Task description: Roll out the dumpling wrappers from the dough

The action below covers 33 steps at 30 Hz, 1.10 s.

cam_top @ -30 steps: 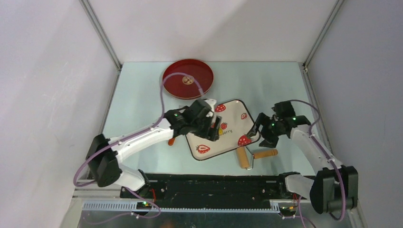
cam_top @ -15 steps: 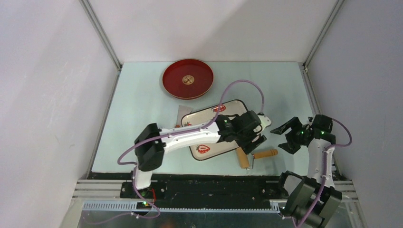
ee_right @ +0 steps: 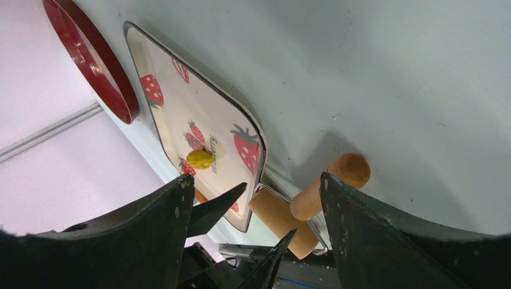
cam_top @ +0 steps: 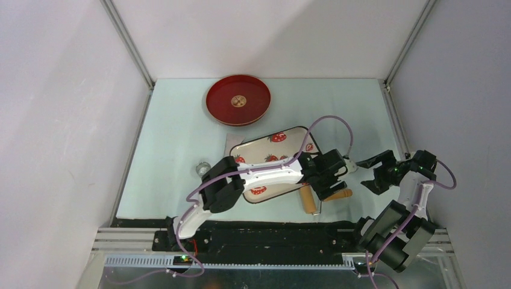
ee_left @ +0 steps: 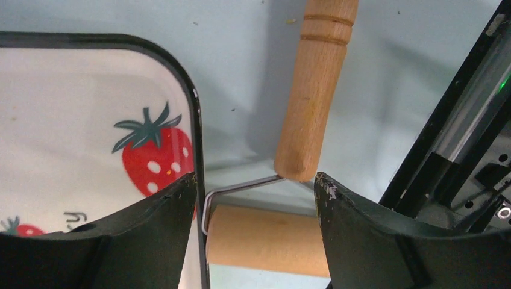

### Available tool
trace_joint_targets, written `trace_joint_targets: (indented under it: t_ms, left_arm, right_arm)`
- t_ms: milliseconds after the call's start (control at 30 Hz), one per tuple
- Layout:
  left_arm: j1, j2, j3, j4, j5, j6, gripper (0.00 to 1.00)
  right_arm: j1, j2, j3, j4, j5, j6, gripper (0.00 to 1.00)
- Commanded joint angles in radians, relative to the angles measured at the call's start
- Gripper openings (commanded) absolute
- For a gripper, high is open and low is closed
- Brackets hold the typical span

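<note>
Near edge: wooden roller (cam_top: 308, 199) lies on table (cam_top: 175, 132), close to front rail. Barrel's long axis runs near-far. Handle (ee_left: 310, 90) sits at a right angle to it, free end pointing R, away from tray. Wire frame joins the 2.

L gripper (ee_left: 254, 180) is low over handle's inner end, jaws apart, 1 finger each side. In wrist view the R-side finger is almost at the wood, the other well clear. Nothing gripped.

R gripper (ee_right: 253, 180) is off to R of roller, above table, tilted, jaws wide, empty.

Mid: strawberry tray (cam_top: 259, 147), oblong w/ rounded corners, set diagonal. Its near-R corner is just beside barrel. L arm reaches across above its near half.

Dough (ee_right: 200, 158): 1 small yellow lump on tray, by the lettering, apart from every rim. Roundish, slightly oval; long axis too faint to call, no pointing end. Can't make it out in top view.

Room: bare table R of handle, far-R behind tray, and a wide strip on L.

Far: red plate (cam_top: 238, 100), near tray's far edge but apart.
</note>
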Motion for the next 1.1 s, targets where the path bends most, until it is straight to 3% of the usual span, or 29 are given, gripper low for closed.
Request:
trace_joint_targets:
  t_ms: [0, 567, 700, 767, 833, 1067]
  left_arm:
    - [-0.013, 0.044, 0.084, 0.010, 0.065, 0.039, 0.75]
    - [-0.068, 0.107, -0.008, 0.010, 0.001, 0.073, 0.53]
    - [-0.067, 0.125, -0.006, 0.011, -0.038, 0.072, 0.40]
    - [-0.067, 0.129, -0.004, 0.011, -0.045, 0.074, 0.27]
    - [-0.067, 0.125, -0.004, 0.010, -0.058, 0.074, 0.05]
    - [-0.067, 0.035, -0.004, 0.028, -0.084, 0.051, 0.00]
  right_arm:
    - [-0.025, -0.006, 0.016, 0.030, -0.022, 0.000, 0.80]
    - [-0.092, -0.029, 0.026, 0.005, -0.002, -0.002, 0.81]
    - [-0.098, -0.037, 0.027, 0.000, 0.001, -0.005, 0.81]
    - [-0.099, -0.039, 0.026, -0.004, 0.006, -0.007, 0.81]
    - [-0.099, -0.042, 0.026, -0.008, 0.006, -0.008, 0.81]
    - [-0.099, -0.052, 0.026, -0.024, 0.004, -0.018, 0.81]
